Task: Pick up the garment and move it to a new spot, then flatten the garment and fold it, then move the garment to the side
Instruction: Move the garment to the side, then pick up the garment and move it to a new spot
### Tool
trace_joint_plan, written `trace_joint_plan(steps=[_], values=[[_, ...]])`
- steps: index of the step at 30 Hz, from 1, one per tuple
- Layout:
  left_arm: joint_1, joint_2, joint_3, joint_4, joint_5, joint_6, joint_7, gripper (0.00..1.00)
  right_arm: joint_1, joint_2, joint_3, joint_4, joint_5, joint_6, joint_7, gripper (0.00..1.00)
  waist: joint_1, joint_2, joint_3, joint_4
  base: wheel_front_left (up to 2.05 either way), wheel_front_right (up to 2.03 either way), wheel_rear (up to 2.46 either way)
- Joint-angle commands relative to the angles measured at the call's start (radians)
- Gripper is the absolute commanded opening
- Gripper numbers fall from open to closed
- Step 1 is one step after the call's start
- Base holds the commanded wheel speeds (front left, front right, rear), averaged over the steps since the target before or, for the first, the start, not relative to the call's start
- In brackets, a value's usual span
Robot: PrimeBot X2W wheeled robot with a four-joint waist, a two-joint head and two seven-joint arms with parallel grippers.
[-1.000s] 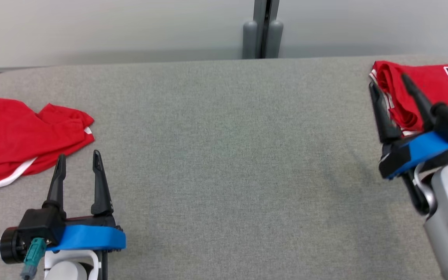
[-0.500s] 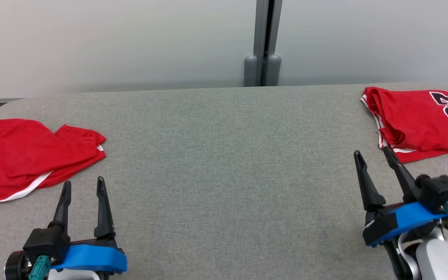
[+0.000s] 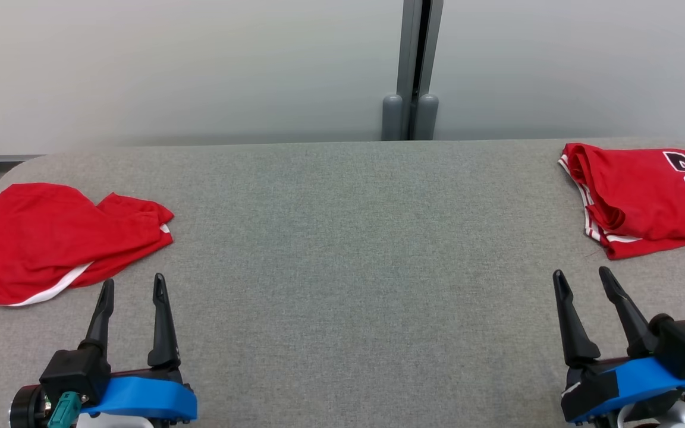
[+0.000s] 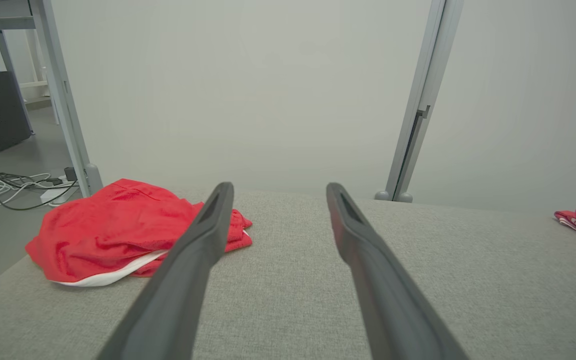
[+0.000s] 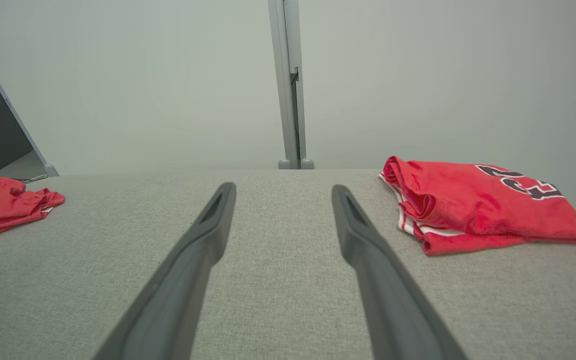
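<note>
Garment [image 3: 651, 199] on grey table [image 3: 342, 267], pale wall [image 3: 200, 71]

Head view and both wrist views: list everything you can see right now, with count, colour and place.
table: one, grey fabric top, across the whole workspace
crumpled garment: one, red with a white stripe, lying at the table's left end
folded jersey: one, red with white trim and a dark number, lying at the table's far right
post: one, grey metal, upright behind the middle of the table against the pale wall
cables: several, white and black, on the floor past the table's left end
left hand: one, dark fingers on a blue mount, lower left, open and empty, just short of the crumpled garment
right hand: one, same colours, lower right, open and empty, just short of the folded jersey
</note>
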State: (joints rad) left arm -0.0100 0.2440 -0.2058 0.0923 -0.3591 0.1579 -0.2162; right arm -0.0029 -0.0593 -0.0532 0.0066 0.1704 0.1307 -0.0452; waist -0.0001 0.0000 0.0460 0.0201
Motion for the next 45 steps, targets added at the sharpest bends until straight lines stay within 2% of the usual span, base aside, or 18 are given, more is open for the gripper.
trace_joint_plan(steps=[1,26,33,45], values=[[0.008,0.004,0.001,-0.005,0.002,0.002,0.003,1.00,0.017,0.005,-0.003,-0.009,-0.002,0.000,0.004,1.00,0.0001,0.0000,-0.001,0.000,0.00,0.00,0.00],[0.023,0.027,0.000,-0.025,-0.013,0.019,0.011,1.00,0.054,0.009,-0.007,-0.026,0.000,0.000,0.032,1.00,0.0001,0.0000,-0.009,0.032,0.00,0.00,0.00],[0.028,0.036,0.013,-0.036,-0.017,0.034,0.016,1.00,0.051,0.009,0.000,-0.029,-0.010,0.000,0.038,1.00,0.0001,0.0000,-0.008,0.078,0.00,0.00,0.00],[0.038,0.062,0.037,-0.057,-0.030,0.050,0.026,1.00,0.031,0.009,0.014,-0.020,-0.020,0.000,0.048,1.00,0.0001,0.0000,0.000,0.212,0.00,0.00,0.00]])
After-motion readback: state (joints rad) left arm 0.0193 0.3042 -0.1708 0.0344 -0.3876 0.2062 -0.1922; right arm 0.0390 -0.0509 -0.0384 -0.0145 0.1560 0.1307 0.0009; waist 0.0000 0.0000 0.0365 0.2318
